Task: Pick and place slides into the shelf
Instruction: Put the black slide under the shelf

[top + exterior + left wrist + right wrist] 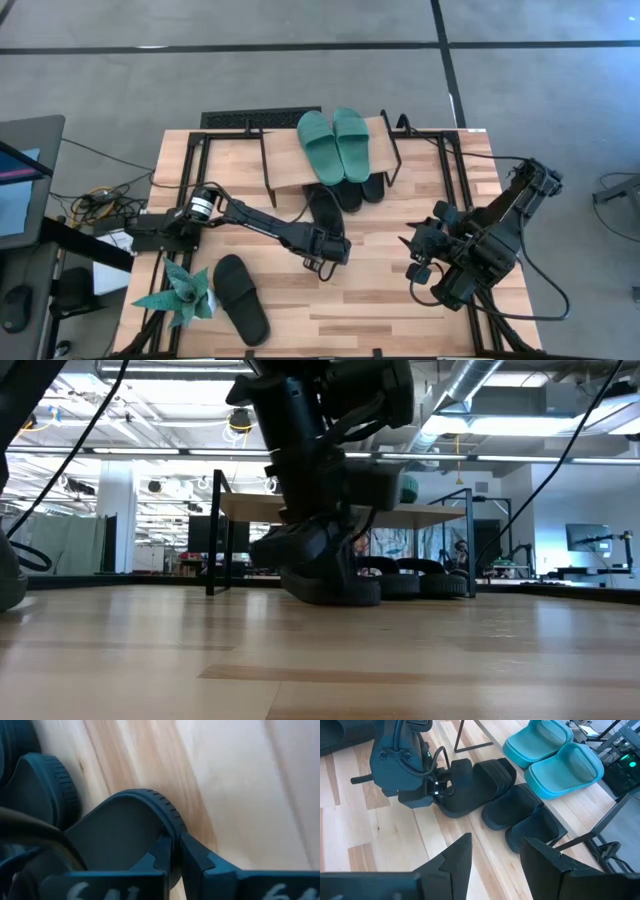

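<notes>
Apparently the left claw (335,250) grips a black slide (325,210) on the wooden tabletop (380,300); right claw (418,262) open.

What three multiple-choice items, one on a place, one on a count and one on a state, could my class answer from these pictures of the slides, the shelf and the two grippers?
1. Where do the two teal slides lie?
A. On the shelf's plank top
B. On the tabletop beside the paper plant
C. In the right gripper

2. How many black slides does the high view show?
A. Two
B. Four
C. Six

3. How is the left gripper?
A. Wide open above the plant
B. Shut on a black slide
C. Out of view

Answers:
1 A: the high view shows the teal pair side by side on the plank.
2 B: two under the shelf, one at the left gripper, one lone slide near the paper plant.
3 B: the left wrist view shows its fingers pinched on the slide's edge; the right gripper waits open.
</notes>
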Controlling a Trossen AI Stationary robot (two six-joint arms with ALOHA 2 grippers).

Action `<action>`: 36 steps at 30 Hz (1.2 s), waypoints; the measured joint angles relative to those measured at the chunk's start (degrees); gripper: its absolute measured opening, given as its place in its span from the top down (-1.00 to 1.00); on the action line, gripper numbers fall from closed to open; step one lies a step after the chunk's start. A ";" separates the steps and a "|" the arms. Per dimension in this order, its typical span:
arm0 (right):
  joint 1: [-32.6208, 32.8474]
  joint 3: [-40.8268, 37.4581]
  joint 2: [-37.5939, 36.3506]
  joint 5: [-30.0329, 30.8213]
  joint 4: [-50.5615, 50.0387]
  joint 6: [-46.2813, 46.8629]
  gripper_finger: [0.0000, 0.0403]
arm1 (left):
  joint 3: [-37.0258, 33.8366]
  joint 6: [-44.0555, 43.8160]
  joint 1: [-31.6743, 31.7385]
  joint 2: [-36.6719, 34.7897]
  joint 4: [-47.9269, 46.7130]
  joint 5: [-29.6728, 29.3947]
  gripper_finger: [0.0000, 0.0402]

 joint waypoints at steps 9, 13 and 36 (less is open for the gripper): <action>0.00 0.00 -0.01 -0.01 0.17 0.02 0.24 | -0.20 -0.09 0.57 0.13 -4.71 -4.61 0.99; 0.00 -0.02 -0.01 -0.01 0.28 0.46 0.24 | -0.13 0.55 1.38 0.24 -4.53 -4.21 0.99; 0.02 -0.02 0.01 -0.17 1.54 0.42 0.24 | -0.31 8.58 7.24 0.33 4.19 -3.54 1.00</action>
